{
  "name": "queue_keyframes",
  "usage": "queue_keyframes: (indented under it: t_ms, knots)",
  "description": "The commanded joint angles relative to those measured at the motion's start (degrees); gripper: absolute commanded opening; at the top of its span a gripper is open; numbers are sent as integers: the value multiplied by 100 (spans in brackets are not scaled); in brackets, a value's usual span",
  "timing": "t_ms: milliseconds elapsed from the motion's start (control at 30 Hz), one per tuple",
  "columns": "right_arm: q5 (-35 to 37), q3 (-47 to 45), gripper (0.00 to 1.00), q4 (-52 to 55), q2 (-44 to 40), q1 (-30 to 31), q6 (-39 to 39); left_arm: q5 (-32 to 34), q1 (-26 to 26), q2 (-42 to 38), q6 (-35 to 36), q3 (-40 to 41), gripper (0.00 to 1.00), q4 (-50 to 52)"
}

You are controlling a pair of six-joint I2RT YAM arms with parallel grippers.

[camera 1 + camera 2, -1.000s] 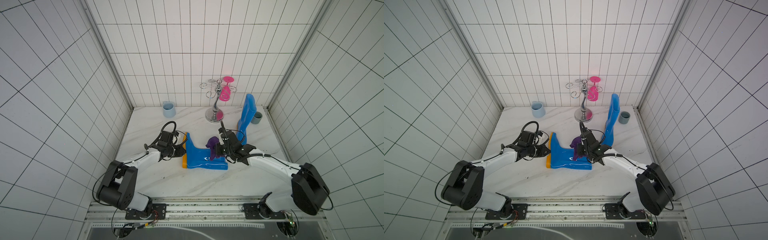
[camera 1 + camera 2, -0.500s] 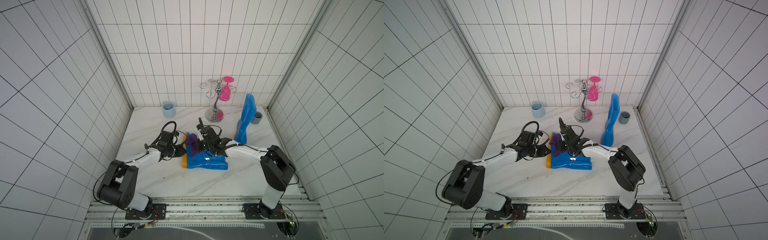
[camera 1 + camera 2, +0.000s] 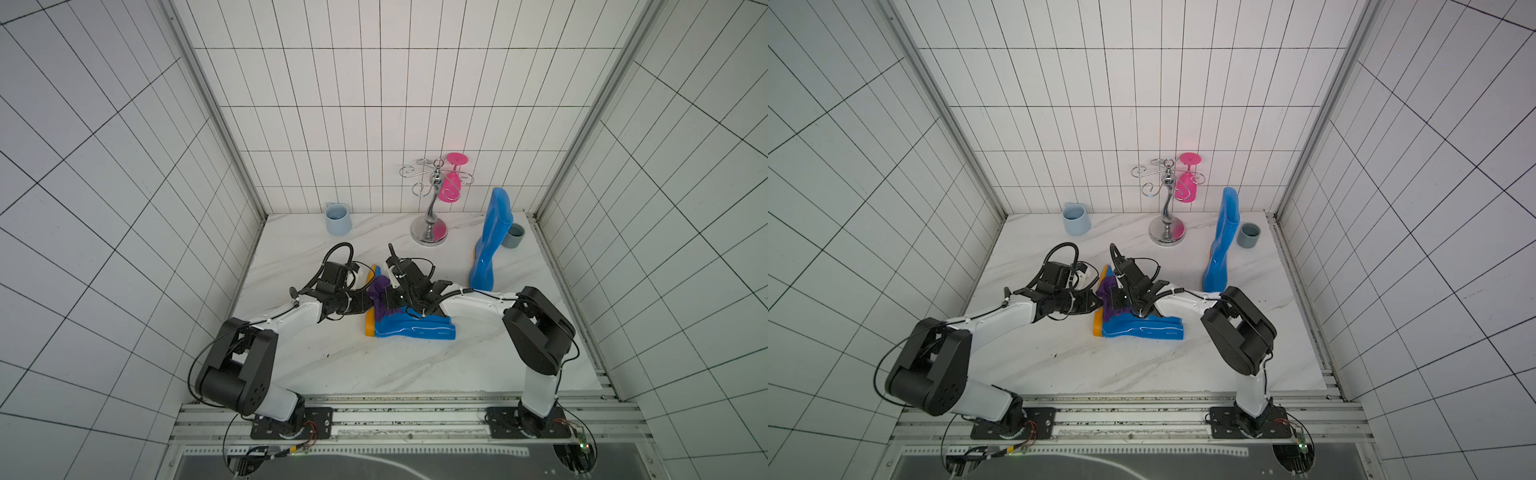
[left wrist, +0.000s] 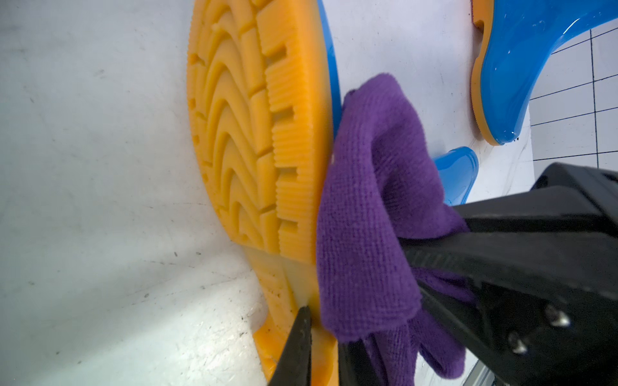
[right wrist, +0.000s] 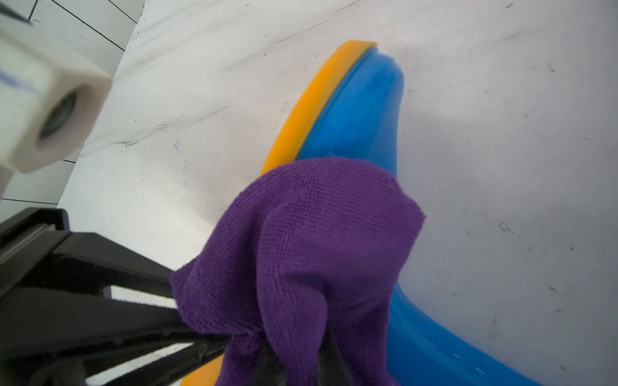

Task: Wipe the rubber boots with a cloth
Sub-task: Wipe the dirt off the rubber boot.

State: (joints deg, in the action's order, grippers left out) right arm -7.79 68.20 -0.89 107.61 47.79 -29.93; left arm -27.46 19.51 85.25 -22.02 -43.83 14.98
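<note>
Since a sec ago the right gripper (image 3: 388,299) has carried the cloth (image 3: 379,291) along the lying boot (image 3: 415,330), from the ankle bend to the foot part by the sole (image 4: 254,133); its elbow now sits further in toward the middle. The left arm hasn't shifted.

Right pincer is closed tight on the cloth: a soft, dark purple rag w/ a fine waffle-like weave, bunched into folds and pressed on the glossy blue rubber just beside the sole's edge. The left gripper (image 4: 322,347) clamps the heel end of that sole, one black finger on each side. The sole is matte orange-yellow, moulded w/ curved chevron ridges and ribbed blocks.

Count:
- 2 boots: one on its side mid-table, one standing boot (image 3: 490,241) upright near the back right.
- 1 cloth.
- 2 cups: a pale blue mug (image 3: 337,219) at the back wall and a grey cup (image 3: 514,236) just beside the standing boot.
- 1 chrome rack (image 3: 430,208) w/ curled hooks and a round base.
- 1 pink glass (image 3: 451,187) — hung upside down on the rack.

The table top (image 3: 332,365) is white marble-look w/ grey veins and small dark scuffs.
</note>
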Motion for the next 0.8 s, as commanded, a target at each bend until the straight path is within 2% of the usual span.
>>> queue_keyframes:
  t_ms: [0, 400, 767]
  knots:
    - [182, 173, 0, 518, 136, 98, 2, 266, 25, 191, 94, 15, 15, 24]
    - [802, -607, 0, 1477, -293, -51, 85, 255, 16, 299, 106, 5, 15, 31]
    - [1163, -1914, 0, 1692, -1362, -912, 205, 274, 0, 369, 110, -13, 14, 73]
